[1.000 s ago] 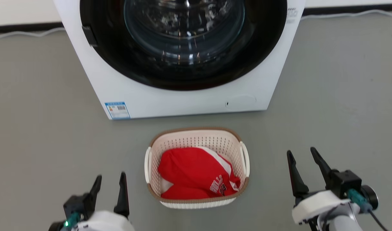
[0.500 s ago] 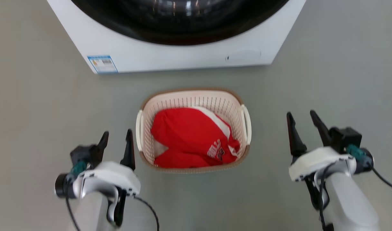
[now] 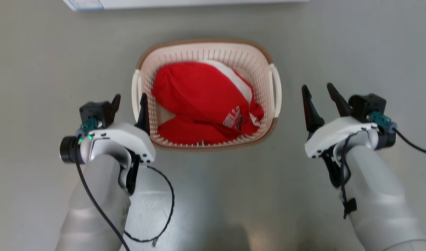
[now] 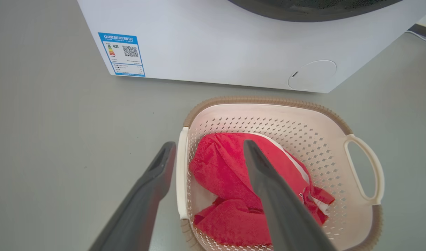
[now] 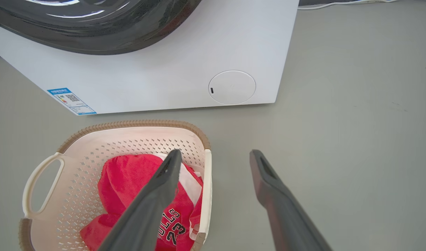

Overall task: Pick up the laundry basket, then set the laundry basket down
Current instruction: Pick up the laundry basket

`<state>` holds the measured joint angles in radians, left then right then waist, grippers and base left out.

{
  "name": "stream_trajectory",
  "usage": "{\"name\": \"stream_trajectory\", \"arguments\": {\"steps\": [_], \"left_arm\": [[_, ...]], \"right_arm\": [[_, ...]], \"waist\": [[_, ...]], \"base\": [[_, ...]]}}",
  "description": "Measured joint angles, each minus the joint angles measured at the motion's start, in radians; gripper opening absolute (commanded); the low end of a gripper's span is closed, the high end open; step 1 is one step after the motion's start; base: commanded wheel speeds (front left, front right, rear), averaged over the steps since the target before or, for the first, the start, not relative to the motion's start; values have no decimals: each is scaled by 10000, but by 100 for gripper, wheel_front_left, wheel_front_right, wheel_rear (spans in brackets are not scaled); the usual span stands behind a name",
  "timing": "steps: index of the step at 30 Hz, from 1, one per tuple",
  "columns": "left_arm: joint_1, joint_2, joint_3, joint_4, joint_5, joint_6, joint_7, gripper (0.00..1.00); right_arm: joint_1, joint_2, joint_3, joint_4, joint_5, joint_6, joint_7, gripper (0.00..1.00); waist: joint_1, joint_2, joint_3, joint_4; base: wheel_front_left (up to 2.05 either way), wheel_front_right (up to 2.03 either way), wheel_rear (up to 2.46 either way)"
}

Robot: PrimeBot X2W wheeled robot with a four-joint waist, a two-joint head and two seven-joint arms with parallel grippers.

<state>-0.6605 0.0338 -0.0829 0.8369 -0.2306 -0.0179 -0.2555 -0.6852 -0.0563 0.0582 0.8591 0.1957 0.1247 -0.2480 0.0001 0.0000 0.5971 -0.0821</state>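
1. We take the laundry basket [image 3: 213, 54] as our landmark. It sits on the grey floor [image 3: 42, 69], a short way in front of the white washing machine [image 4: 213, 45].
2. On the machine's front, beyond the basket, we see a blue label [image 4: 121, 54] at the lower corner on our left. A round cover [image 5: 232, 87] sits low down towards our right.
3. A pale cable [image 5: 338, 4] lies on the floor past the machine, well apart from the basket.
4. A thin black cable [image 3: 164, 195] loops down from our left arm on the near side of the basket.
5. The floor on both sides of the basket is bare.
6. The left gripper [image 3: 130, 97] is at the basket's left handle [image 3: 135, 90] with its fingers spread. One finger is outside the handle and the other is over the basket's inside edge. We cannot tell whether either finger touches the plastic.
7. The right gripper [image 3: 317, 87] is to the right of the basket's right handle [image 3: 276, 90] and apart from it. Its fingers are also spread and hold nothing.
8. The basket stands upright. It is cream-white and perforated, with a brown woven-look rim.
9. Inside the basket lies a crumpled red garment [image 3: 195, 94] with a white panel and printed lettering. It covers most of the bottom and stays below the rim.
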Motion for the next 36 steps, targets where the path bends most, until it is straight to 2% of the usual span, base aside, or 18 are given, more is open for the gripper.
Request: {"name": "stream_trajectory", "arguments": {"steps": [14, 36], "left_arm": [[-1577, 50, 378, 752, 479, 265, 0, 100], [-2154, 12, 548, 913, 809, 265, 0, 100]], "right_arm": [[-1218, -10, 426, 140, 94, 0, 0, 100], [-1655, -21, 424, 6, -13, 0, 0, 100]], "waist": [[0, 0, 1982, 28], [0, 0, 3054, 224]], "base": [[0, 0, 0], [0, 0, 0]]}}
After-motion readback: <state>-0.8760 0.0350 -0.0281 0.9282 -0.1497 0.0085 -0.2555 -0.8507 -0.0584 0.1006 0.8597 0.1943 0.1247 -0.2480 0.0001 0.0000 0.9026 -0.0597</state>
